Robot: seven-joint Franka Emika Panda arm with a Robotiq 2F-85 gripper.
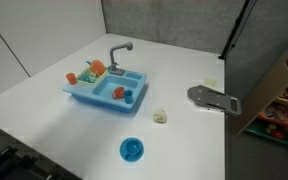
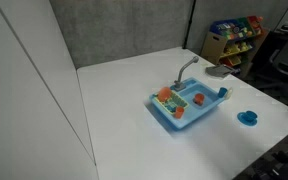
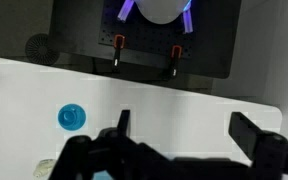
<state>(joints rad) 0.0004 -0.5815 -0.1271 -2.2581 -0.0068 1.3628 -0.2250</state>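
Pincer (image 3: pixel 181 128) spread wide, blue dish (image 3: pixel 72 117) apart, outside its fingers

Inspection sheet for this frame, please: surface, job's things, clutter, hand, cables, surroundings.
Surface: white table, no spills seen.
Job's things: small blue round dish lying flat near the table edge; pale lump close by, not touching it.
Clutter: blue toy sink with grey faucet and small colourful pieces inside; flat grey plate at the table edge.
Hand: hand open and empty above the table, shown in the wrist view only.
Cables: nothing seen.
Surroundings: grey partition wall; shelf of colourful toys.
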